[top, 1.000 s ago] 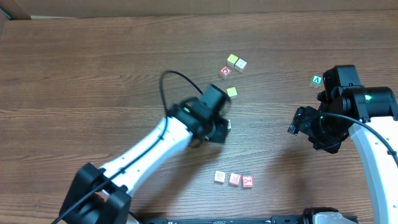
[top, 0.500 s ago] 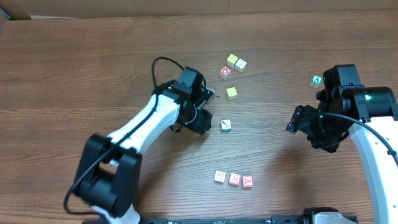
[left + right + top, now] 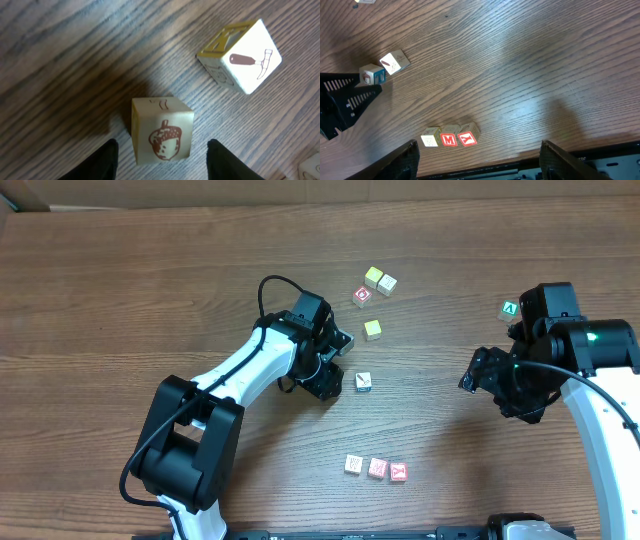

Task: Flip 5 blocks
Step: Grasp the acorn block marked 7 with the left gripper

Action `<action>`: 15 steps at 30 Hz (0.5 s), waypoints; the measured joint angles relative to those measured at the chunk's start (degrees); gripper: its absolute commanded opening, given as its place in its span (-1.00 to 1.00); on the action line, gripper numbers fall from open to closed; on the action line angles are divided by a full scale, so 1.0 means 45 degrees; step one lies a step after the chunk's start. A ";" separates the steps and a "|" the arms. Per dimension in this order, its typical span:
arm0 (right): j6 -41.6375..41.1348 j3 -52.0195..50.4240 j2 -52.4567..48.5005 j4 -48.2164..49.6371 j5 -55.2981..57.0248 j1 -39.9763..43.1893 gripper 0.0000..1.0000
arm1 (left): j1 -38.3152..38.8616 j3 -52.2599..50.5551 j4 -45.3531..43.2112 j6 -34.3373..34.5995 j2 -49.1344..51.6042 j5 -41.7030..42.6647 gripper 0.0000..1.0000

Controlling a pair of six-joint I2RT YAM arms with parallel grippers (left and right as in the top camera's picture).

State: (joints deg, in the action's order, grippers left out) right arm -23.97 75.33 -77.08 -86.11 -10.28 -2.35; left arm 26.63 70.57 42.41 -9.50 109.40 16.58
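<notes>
At the middle of the table (image 3: 150,280), the acorn block (image 3: 161,131) sits flat on the wood, its acorn print turned toward the left wrist camera, with a yellow-sided hammer cube (image 3: 240,57) near it but apart. The likely step is to grip this block and turn it onto another face. To do it well, the fingers (image 3: 107,162) should meet two opposite side faces squarely and low, so the block does not twist out. The lift should be only enough to roll it over without nudging the hammer cube. The left tool (image 3: 161,159) is roughly half open, a finger on either side of the acorn block with a gap showing each way, so it holds nothing. The right tool (image 3: 479,150) hangs wide open and empty, well off to the side. A row of three blocks (image 3: 377,468) lies nearer the front edge.
</notes>
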 measured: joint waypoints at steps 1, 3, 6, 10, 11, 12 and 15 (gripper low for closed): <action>0.0000 0.0000 0.0000 0.0000 -0.0005 0.0000 0.55 | 0.0000 0.0000 -0.0058 -0.0005 0.0005 0.0010 -0.14; 0.0000 0.0000 0.0000 0.0000 -0.0005 0.0005 0.55 | 0.0000 0.0000 -0.0131 0.0000 0.0005 0.0053 -0.18; -0.0005 0.0000 0.0000 0.0000 -0.0039 0.0005 0.55 | 0.0000 0.0010 -0.0287 0.0015 0.0063 0.0092 -0.31; 0.0000 0.0000 0.0000 -0.0005 -0.0160 0.0000 0.55 | 0.0000 0.0019 -0.0476 0.0107 0.0121 0.0097 -0.46; 0.0000 0.0000 0.0000 -0.0005 -0.0199 0.0000 0.55 | 0.0000 0.0024 -0.0491 0.0112 0.0121 0.0102 -0.54; 0.0000 0.0000 0.0000 -0.0010 -0.0204 0.0000 0.56 | 0.0000 0.0024 -0.0486 0.0141 0.0121 0.0102 -0.59; 0.0000 0.0000 0.0000 -0.0005 -0.0209 0.0005 0.55 | 0.0000 0.0063 -0.0466 0.0199 0.0121 0.0136 -0.67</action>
State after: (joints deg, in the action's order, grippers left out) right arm -23.97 75.33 -77.08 -86.13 -11.22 -2.33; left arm 26.63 70.85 40.32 -8.60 109.95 17.19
